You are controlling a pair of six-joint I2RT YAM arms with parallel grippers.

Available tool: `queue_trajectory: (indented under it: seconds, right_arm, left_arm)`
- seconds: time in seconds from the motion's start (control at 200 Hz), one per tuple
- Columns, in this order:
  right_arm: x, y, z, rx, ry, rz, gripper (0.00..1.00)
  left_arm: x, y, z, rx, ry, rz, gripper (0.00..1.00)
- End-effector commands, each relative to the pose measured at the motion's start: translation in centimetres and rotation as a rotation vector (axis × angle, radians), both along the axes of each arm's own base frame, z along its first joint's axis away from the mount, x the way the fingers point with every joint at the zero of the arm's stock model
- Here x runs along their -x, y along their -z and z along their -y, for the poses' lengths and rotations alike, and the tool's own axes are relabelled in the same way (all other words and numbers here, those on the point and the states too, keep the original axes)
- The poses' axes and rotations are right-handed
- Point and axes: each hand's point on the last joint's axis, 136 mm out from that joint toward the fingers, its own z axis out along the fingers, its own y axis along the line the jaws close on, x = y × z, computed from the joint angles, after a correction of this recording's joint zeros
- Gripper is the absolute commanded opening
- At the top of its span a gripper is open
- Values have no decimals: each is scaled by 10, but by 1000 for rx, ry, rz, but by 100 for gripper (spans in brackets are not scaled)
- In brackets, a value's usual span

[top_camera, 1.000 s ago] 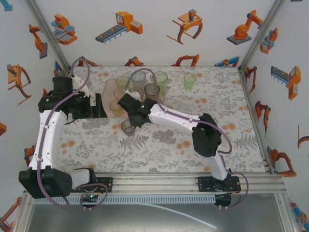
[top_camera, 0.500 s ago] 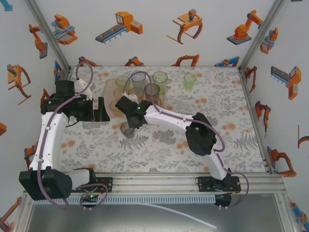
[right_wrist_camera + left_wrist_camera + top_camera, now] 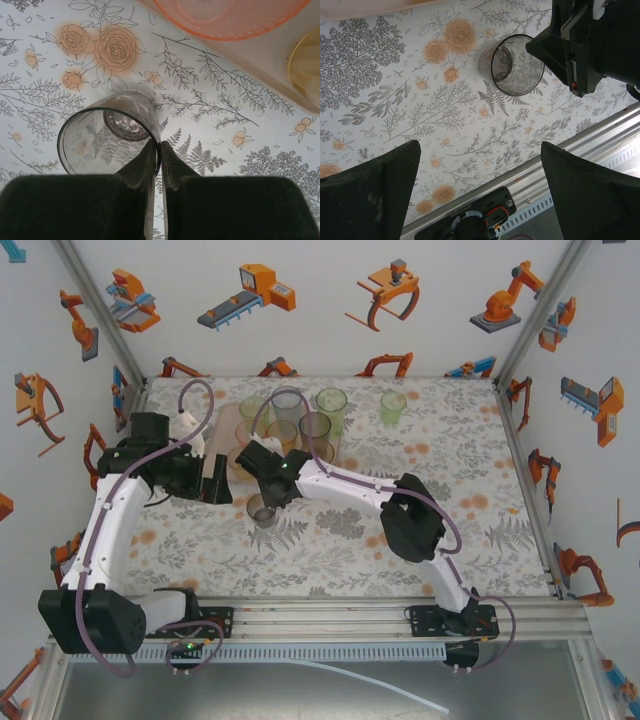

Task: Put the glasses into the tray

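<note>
A smoky grey glass (image 3: 262, 510) stands on the flowered cloth just in front of the pale pink tray (image 3: 228, 420). My right gripper (image 3: 268, 492) pinches its rim, one finger inside and one outside; the right wrist view shows the glass (image 3: 107, 140) with the gripper (image 3: 160, 149) closed on the rim. My left gripper (image 3: 218, 480) hangs open to the left of that glass, nothing between its fingers (image 3: 375, 195). From the left wrist the grey glass (image 3: 512, 70) sits ahead, the right gripper beside it. Several tinted glasses (image 3: 315, 428) stand in the tray.
One green glass (image 3: 393, 405) stands alone on the cloth, right of the tray. An orange glass (image 3: 230, 15) and a yellow one (image 3: 307, 65) sit at the tray's near edge (image 3: 260, 55). The table's metal front rail (image 3: 580, 135) runs below the left gripper.
The left arm has swung right, toward the grey glass. The right gripper has shifted slightly left and nearer with the glass, and its jaws have eased a little on the rim.
</note>
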Motion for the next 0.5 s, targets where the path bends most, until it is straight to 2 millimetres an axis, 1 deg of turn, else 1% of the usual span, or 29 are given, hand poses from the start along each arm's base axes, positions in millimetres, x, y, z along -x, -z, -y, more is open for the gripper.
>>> queue_trajectory:
  seconds: [0.0,0.07,0.155,0.235,0.3,0.371,0.426,0.496]
  right_arm:
    - [1,-6,-8,-23,-11,10,17]
    - [2,-6,-9,-25,-15,8,21]
    - [2,-8,-9,-28,-17,7,29]
    - [3,-11,-9,-34,-17,5,32]
    - [2,-21,-5,-39,-10,15,33]
    - [0,-38,0,-51,-4,36,33]
    - [0,-53,5,-68,-1,45,33]
    - [-1,-74,12,-93,4,61,33]
  left_arm:
    - [0,0,1,-25,31,26,98]
    - [0,-1,2,-21,30,26,98]
    - [-1,-3,3,-13,21,28,99]
    - [-3,-6,1,-11,-10,34,100]
    - [-7,-12,-3,-18,-51,53,98]
    - [-13,-20,-8,-22,-99,74,98]
    - [-17,-27,-11,-23,-134,84,98]
    - [-21,-33,-10,-8,-147,87,100]
